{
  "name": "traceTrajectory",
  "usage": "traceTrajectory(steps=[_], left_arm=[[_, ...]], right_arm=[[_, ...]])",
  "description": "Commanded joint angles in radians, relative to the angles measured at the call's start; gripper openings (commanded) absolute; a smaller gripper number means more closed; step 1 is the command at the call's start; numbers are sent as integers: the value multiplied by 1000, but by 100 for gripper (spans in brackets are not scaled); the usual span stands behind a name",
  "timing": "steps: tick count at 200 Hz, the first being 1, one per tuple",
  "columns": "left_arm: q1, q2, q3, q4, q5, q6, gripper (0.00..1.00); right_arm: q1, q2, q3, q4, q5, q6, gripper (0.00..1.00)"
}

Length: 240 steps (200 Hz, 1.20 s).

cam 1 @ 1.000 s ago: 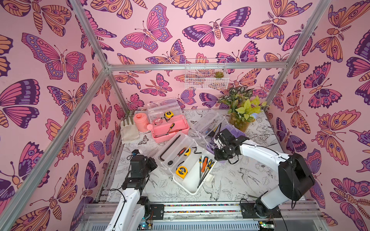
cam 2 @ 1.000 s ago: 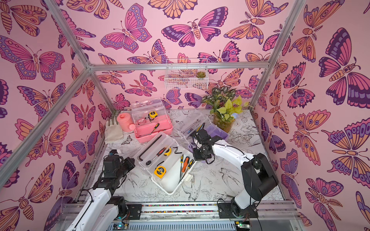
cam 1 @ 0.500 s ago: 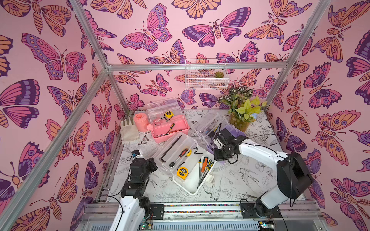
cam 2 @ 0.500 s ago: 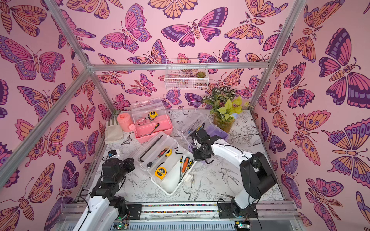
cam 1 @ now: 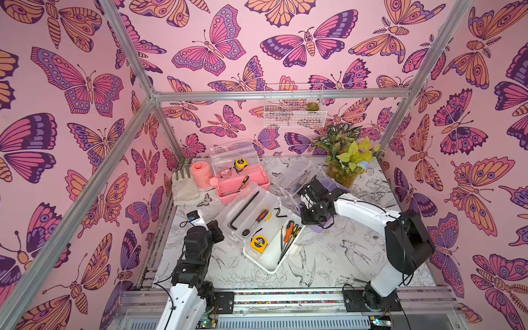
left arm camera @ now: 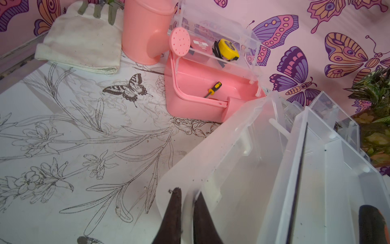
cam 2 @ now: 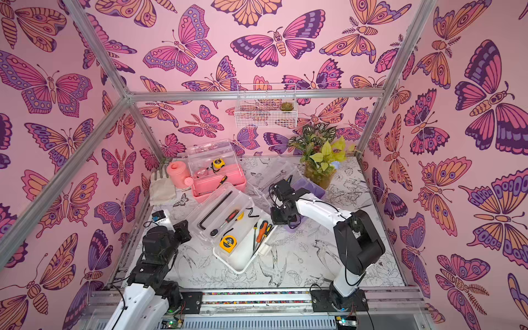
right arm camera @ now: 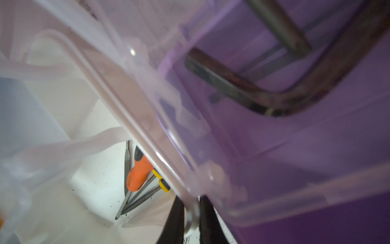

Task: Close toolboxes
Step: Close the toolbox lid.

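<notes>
Three toolboxes on the worktop (cam 1: pixel 343 257), all w/ lids open.

Mid-worktop is the white rectangular plastic toolbox (cam 1: pixel 265 260), w/ a smooth glossy base. Its clear lid section (cam 1: pixel 248 205) is folded out flat alongside, w/ a long black L-shaped hex key (cam 1: pixel 243 211) lying in it. A yellow tape measure (cam 1: pixel 258 243) and an orange-handled screwdriver (cam 1: pixel 288 228) lie in the base.

Just behind sits the pink rectangular plastic toolbox (left arm camera: pixel 190 105), its transparent lid (cam 1: pixel 233 154) standing upright at the back.

Back-right of the white one is the purple rectangular plastic toolbox (cam 1: pixel 335 186), w/ its clear plastic lid (cam 1: pixel 299 179) tilted up.

The right arm (cam 1: pixel 365 214), a white shell w/ black joints, reaches over the purple box. The right jaws are clenched on the thin rim of the white toolbox's base.

The left arm (cam 1: pixel 197 251) is at the lid section's near-left corner. The left jaws are pinched nearly together, dark tapered tips over the frosted plastic. They nip the edge of it.

Back-left are a pink round plastic watering can (cam 1: pixel 201 174) and off-white folded cloth gloves (cam 1: pixel 184 187). Back-right is a leafy potted plant (cam 1: pixel 345 160). A white wire basket (cam 1: pixel 294 111) hangs on the back wall.

The worktop is matte white, printed w/ black line-drawn flowers, birds and a butterfly, and specked w/ dirt. The walls are pink wallpaper (cam 1: pixel 85 85) w/ big purple/orange butterflies, framed by aluminium bars (cam 1: pixel 257 95).
</notes>
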Motion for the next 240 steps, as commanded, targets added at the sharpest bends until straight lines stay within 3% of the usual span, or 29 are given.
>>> traceTrajectory(steps=[1,86,140,240], left_arm=[[-69,19,32,115,306,-23,0],[-140,59,110,109,353,5,0],[-253,23,95,91,322,42,0],[-444,37,110,8,261,75,12]], right_arm=[[27,62,41,258,-85,67,1],[37,128,93,357,-114,97,1],[38,158,112,398,-125,117,1],[43,194,130,444,-135,143,2]])
